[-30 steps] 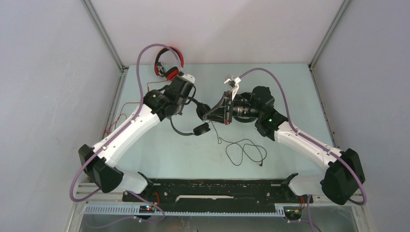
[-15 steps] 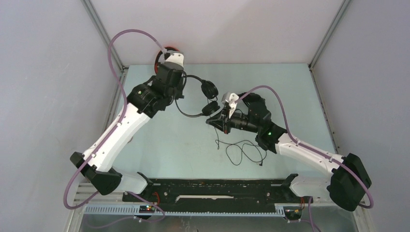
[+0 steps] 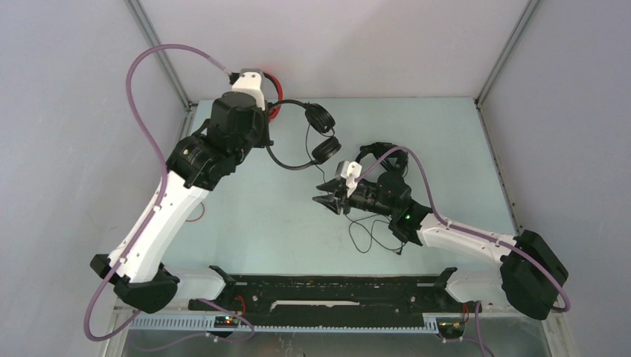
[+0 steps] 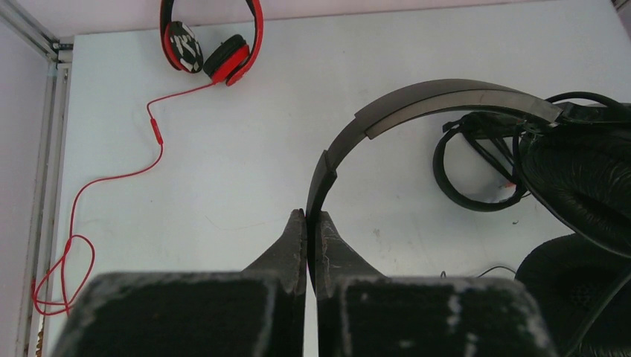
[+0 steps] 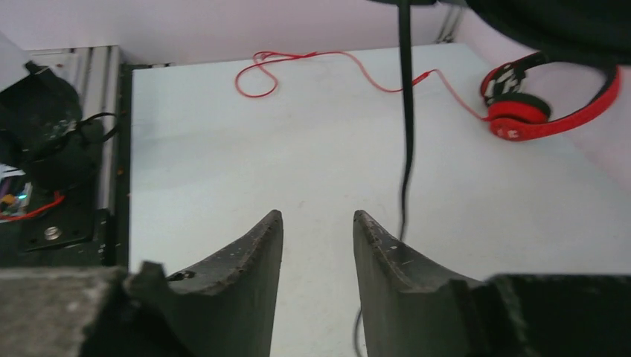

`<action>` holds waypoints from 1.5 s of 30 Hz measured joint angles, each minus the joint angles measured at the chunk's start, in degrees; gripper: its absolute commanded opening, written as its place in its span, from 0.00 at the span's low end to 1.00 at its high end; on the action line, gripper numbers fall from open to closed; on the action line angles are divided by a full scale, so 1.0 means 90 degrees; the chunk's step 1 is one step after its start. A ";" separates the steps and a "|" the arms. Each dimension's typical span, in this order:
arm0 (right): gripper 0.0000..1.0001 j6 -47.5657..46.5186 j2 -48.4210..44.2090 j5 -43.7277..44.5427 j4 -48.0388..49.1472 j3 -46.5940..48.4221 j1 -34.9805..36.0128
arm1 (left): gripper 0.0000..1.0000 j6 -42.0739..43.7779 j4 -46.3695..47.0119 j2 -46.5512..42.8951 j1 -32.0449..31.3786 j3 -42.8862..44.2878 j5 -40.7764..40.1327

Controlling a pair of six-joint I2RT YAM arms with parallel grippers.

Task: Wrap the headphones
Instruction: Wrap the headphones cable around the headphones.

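- black headphones (image 3: pixel 321 119) held above the desk (image 3: pixel 260 223) in the far half, just left of centre, long axis along far edge, earcups toward centre
- left claw (image 4: pixel 306 223) clamped tight on the headband
- right claw (image 5: pixel 318 217) part-open, empty; black cable (image 5: pixel 405 111) hangs just beside one finger

Counter (image 3: pixel 253 230): you have a pale blue-green top, matte, faintly scuffed.
Walls (image 3: pixel 335 44): you see plain pale panels on three sides.
Frame posts (image 3: pixel 158 56): aluminium, rising from the far corners.
Near edge: black rail (image 3: pixel 387 297), with a slotted grey duct (image 3: pixel 327 324) just beside it.
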 measured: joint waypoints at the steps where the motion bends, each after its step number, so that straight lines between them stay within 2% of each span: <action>1: 0.45 -0.0051 0.0032 0.0073 0.0126 -0.0012 0.0000 | 0.00 0.0000 -0.0002 -0.0036 0.0002 0.0022 0.0002; 8: 0.58 -0.0350 -0.0248 0.0391 0.0476 -0.0160 -0.0134 | 0.00 0.0027 -0.0151 -0.0114 0.0068 0.0398 -0.0002; 19: 0.59 -0.0294 -0.0559 -0.0114 0.0741 -0.0163 -0.0257 | 0.00 0.0066 -0.0287 -0.0136 0.0119 0.0556 -0.0007; 28: 0.69 0.0083 -0.0981 0.0287 0.0729 -0.0165 -0.0248 | 0.00 0.0080 -0.0381 0.0015 0.0233 0.0556 -0.0100; 39: 0.66 0.0245 0.0022 0.0075 0.1234 -0.0165 -0.0561 | 0.00 -0.0041 -0.0546 0.0027 0.0236 0.1110 0.0406; 45: 0.61 0.0362 0.0517 -0.0211 0.1532 -0.0187 -0.0784 | 0.00 -0.0189 -0.0595 0.0036 0.0369 0.1474 0.0777</action>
